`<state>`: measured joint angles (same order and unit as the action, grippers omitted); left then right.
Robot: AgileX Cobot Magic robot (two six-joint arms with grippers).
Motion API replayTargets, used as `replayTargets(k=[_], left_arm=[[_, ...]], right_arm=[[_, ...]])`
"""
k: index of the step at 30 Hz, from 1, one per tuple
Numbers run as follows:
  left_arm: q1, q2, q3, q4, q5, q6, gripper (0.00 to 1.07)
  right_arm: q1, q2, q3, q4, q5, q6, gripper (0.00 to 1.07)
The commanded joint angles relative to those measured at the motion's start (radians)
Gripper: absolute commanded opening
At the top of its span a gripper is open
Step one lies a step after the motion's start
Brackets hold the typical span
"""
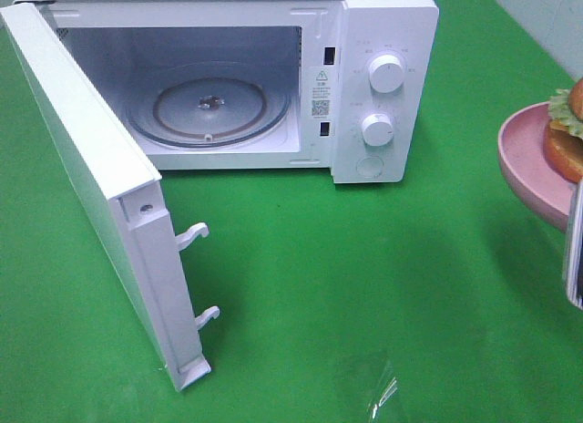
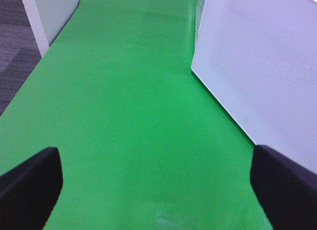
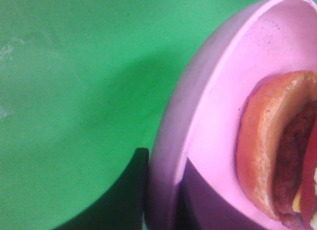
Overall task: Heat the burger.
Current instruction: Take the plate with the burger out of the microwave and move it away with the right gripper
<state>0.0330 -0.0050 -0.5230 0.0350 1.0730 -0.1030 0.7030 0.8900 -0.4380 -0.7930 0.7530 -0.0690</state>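
You're looking at a staged test bench, not a real kitchen: a white countertop microwave oven with its door swung open sits on a plain bright green table covering, and grey office-style carpet flooring lies beyond the green surface's edge.

Bright, even light overhead, soft shadows on the green cloth. Left wrist view hazy; right wrist view blurred close-up, pink plate smeared.

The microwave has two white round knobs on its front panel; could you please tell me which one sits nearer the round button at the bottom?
The lower knob, just above the round button. The upper knob sits higher, nearer the microwave's top edge.
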Motion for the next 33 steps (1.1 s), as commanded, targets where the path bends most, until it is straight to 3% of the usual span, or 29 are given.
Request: replayTargets(k=[1, 17, 33], left_arm=[[0.001, -0.017, 0.002, -0.002, -0.002, -0.001, 0.94], [0.001, -0.017, 0.002, -0.002, -0.002, -0.001, 0.94], [0.001, -0.017, 0.002, -0.002, -0.002, -0.001, 0.94]], right_arm=[[-0.002, -0.01, -0.006, -0.08, 0.03, 0.069, 0.0], [-0.002, 0.151, -0.03, -0.161, 0.236, 0.59, 0.0], [-0.002, 0.151, -0.03, -0.159, 0.312, 0.795, 0.0]])
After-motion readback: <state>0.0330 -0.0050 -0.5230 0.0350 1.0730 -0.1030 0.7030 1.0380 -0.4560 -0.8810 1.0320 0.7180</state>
